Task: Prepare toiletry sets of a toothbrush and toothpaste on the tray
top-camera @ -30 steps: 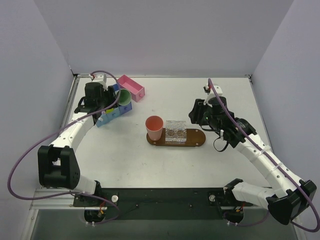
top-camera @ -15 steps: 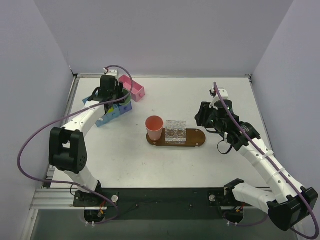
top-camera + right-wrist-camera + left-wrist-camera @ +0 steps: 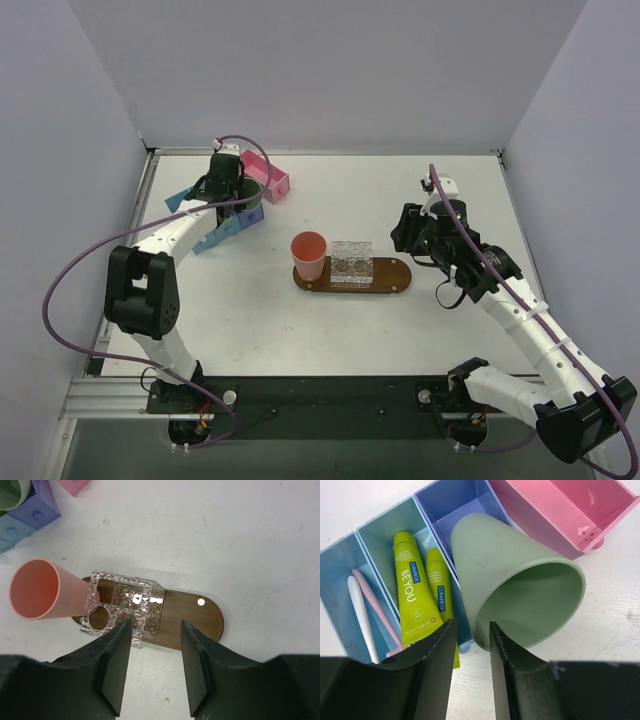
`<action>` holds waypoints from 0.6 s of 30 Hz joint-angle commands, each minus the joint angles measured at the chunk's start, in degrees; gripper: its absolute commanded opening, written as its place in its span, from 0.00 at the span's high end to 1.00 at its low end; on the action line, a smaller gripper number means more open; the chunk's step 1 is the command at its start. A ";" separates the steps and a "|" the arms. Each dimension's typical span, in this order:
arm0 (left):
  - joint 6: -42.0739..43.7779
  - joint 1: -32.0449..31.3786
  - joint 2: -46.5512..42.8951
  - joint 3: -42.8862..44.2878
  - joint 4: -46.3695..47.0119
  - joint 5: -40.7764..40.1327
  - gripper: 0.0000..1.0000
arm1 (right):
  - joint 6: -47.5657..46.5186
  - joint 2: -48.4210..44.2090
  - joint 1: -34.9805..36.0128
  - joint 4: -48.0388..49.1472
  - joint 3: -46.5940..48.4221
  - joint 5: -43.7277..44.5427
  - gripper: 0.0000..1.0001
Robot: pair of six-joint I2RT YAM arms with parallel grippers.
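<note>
Moved since 0.5 s ago: left gripper (image 3: pixel 470 630) swung farther over the far-left bins; fingers narrow, closing on the green cup (image 3: pixel 520 595) wall. Toothpaste (image 3: pixel 412 590) and toothbrush (image 3: pixel 360 610) lie in blue bin (image 3: pixel 377 527) compartments. Judged light: the tube is soft and slick, take it mid-body; the brush is stiff and thin, take it mid-shaft. Tray (image 3: pixel 185 615), centre, carries neither. Right gripper (image 3: pixel 156 630) is part open and empty above the tray.

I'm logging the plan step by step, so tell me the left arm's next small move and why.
Probably close the left gripper on the green cup's near wall and lift. That wall's edge sits in the gap between the fingers. The cup lies tilted over the purple bin, while the tray holds only a pink cup and a clear holder. The fingers do not pinch it yet.
</note>
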 commanded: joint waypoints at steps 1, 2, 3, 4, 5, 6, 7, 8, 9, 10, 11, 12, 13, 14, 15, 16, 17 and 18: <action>0.33 0.81 1.41 1.69 1.67 -0.73 0.60 | 0.33 0.39 -0.20 0.74 -0.24 -0.16 0.61; 0.24 1.16 1.50 1.69 1.67 -0.55 0.60 | 0.33 0.56 -0.20 0.74 -0.15 -0.16 0.61; 0.07 1.25 1.68 1.77 1.58 -0.55 0.61 | 0.42 0.74 -0.29 0.83 -0.15 -0.07 0.61; -0.02 1.25 1.51 1.69 1.75 -0.46 0.63 | 0.60 1.00 -0.29 0.74 -0.15 -0.16 0.61; -0.19 1.25 1.42 1.51 2.10 -0.03 0.67 | 0.77 1.18 -0.20 0.83 -0.15 -0.16 0.61; -0.37 1.25 1.07 1.34 2.19 0.06 0.69 | 0.95 1.18 -0.20 0.83 -0.15 -0.07 0.61; -0.46 1.34 1.07 1.16 2.45 0.24 0.70 | 1.04 1.44 -0.29 0.66 -0.06 -0.07 0.61; -0.55 1.25 1.07 1.25 2.46 0.50 0.73 | 1.21 1.70 -0.20 0.83 0.02 -1.64 0.61; -0.55 1.25 0.98 1.33 2.46 0.50 0.74 | 1.13 1.79 -0.20 0.74 0.11 -1.83 0.61; -0.63 1.25 0.98 1.25 2.46 0.50 0.75 | 1.30 2.06 -0.20 0.83 0.20 -1.83 0.61; -0.72 1.25 0.89 1.25 2.46 0.50 0.75 | 1.21 2.06 -0.29 0.83 0.20 -1.83 0.61; -0.81 1.25 0.80 1.33 2.46 0.50 0.75 | 1.21 2.15 -0.20 0.83 0.20 -1.83 0.61; -0.90 1.34 0.71 1.25 2.28 0.50 0.76 | 1.13 2.23 -0.20 0.74 0.20 -1.74 0.61; -0.99 1.34 0.71 1.33 2.28 0.59 0.78 | 1.21 2.23 -0.29 0.74 0.20 -1.66 0.61; -0.99 1.25 0.54 1.25 2.37 0.59 0.82 | 1.13 2.23 -0.20 0.83 0.11 -1.57 0.61; -0.99 1.34 0.45 1.33 2.28 0.59 0.83 | 1.12 2.23 -0.29 0.83 0.03 -1.48 0.61; -1.07 1.34 0.36 1.33 2.37 0.50 0.86 | 1.12 2.23 -0.20 0.74 0.03 -1.48 0.61; -1.07 1.34 0.19 1.25 2.28 0.50 0.87 | 1.04 2.15 -0.29 0.74 0.03 -1.48 0.61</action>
